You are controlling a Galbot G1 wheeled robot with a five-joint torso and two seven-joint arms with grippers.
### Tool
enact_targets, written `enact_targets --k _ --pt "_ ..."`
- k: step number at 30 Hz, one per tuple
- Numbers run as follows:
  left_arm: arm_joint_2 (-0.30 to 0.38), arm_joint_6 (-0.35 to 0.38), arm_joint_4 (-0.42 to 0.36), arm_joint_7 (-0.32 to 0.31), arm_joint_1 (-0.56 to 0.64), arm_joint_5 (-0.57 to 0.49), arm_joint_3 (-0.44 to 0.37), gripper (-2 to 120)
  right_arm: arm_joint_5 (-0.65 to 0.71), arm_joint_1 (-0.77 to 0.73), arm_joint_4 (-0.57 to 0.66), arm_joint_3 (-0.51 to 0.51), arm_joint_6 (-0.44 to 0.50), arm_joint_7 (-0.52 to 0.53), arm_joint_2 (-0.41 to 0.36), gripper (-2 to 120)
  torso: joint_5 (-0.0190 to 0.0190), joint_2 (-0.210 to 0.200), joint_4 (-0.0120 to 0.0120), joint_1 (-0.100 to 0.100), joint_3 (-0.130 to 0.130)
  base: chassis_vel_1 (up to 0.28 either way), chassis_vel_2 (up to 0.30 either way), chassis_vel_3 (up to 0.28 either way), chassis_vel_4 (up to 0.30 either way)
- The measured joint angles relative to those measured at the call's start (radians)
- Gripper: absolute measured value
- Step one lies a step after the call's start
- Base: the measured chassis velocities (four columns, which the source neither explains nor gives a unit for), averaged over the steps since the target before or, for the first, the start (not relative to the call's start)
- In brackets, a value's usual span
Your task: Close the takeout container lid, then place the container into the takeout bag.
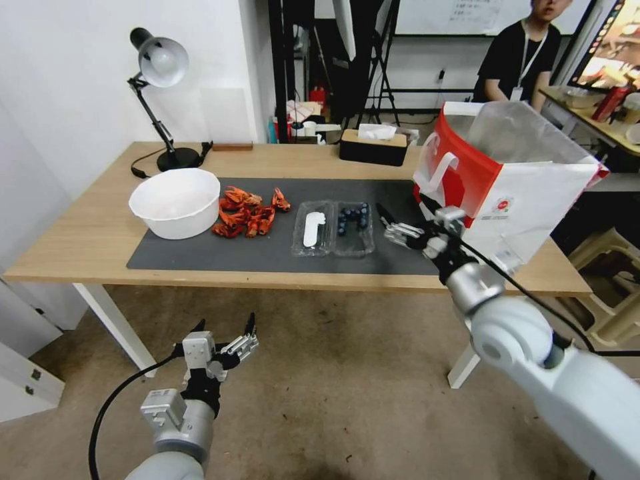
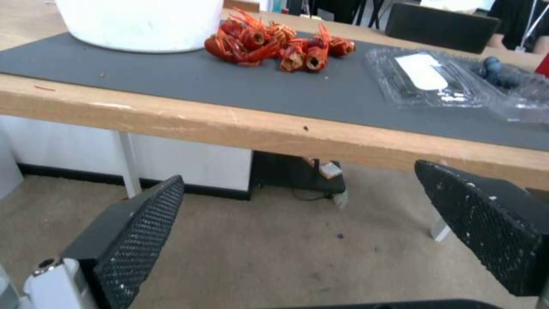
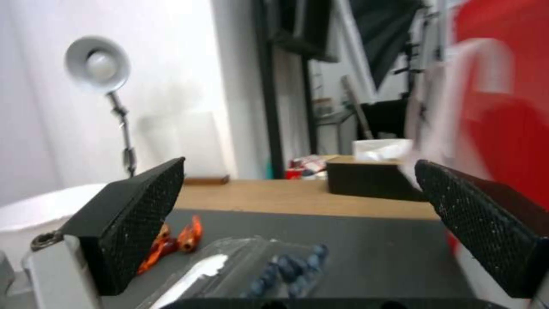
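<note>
The takeout container (image 1: 353, 228) lies open flat on the dark mat, with dark blueberries in its right half. Its lid (image 1: 313, 229), bearing a white oblong label, rests flat to the left of the box. The red-and-white takeout bag (image 1: 507, 180) stands open at the table's right end. My right gripper (image 1: 385, 221) hovers open just right of the container, between it and the bag. From the right wrist view the container (image 3: 269, 270) sits close below the open gripper (image 3: 300, 231). My left gripper (image 1: 227, 325) hangs open in front of the table's near edge, facing the container (image 2: 457, 81).
A round white bowl (image 1: 175, 202) and a pile of red crayfish (image 1: 247, 212) sit on the mat (image 1: 267, 257) left of the container. A black tissue box (image 1: 373, 147) and a desk lamp (image 1: 160, 100) stand at the back of the table.
</note>
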Motion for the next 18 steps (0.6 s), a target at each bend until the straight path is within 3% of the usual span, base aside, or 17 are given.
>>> enact_targets --k 2,4,7,8,12,15,18 --pt "0.002 -0.002 0.0 -0.001 -0.003 -0.005 0.0 100 -0.021 -0.057 0.012 0.041 0.016 -0.009 0.032 100 0.0001 0.0 0.0001 0.0 0.0 0.0 0.0 0.0 0.0" --pt "0.009 0.0 -0.009 -0.004 -0.014 -0.026 0.006 100 -0.115 -0.236 0.051 0.187 0.071 -0.043 0.154 100 -0.0001 0.0 -0.0003 0.0 0.0 0.0 0.0 0.0 0.0" --pt "0.012 0.002 -0.012 -0.005 -0.018 -0.031 0.01 100 -0.14 -0.282 0.064 0.218 0.087 -0.055 0.189 100 0.0004 0.0 -0.0005 0.0 0.0 0.0 0.0 0.0 0.0" --pt "0.017 0.007 -0.014 -0.005 -0.026 -0.042 0.015 100 -0.174 -0.349 0.083 0.256 0.113 -0.074 0.24 100 -0.0001 0.0 -0.0002 0.0 0.0 0.0 0.0 0.0 0.0" --pt "0.029 0.014 -0.025 -0.011 -0.043 -0.104 0.026 100 -0.232 -0.466 0.098 0.29 0.172 -0.111 0.314 100 -0.0003 0.0 -0.0005 0.0 0.0 0.0 0.0 0.0 0.0" --pt "0.036 0.014 -0.038 -0.022 -0.05 -0.174 0.033 100 -0.26 -0.52 0.088 0.291 0.215 -0.128 0.352 100 0.0002 0.0 0.0007 0.0 0.0 0.0 0.0 0.0 0.0" --pt "0.053 0.015 -0.05 -0.044 -0.083 -0.266 0.065 100 -0.296 -0.588 0.074 0.301 0.276 -0.151 0.404 100 -0.0001 0.0 -0.0005 0.0 0.0 0.0 0.0 0.0 0.0"
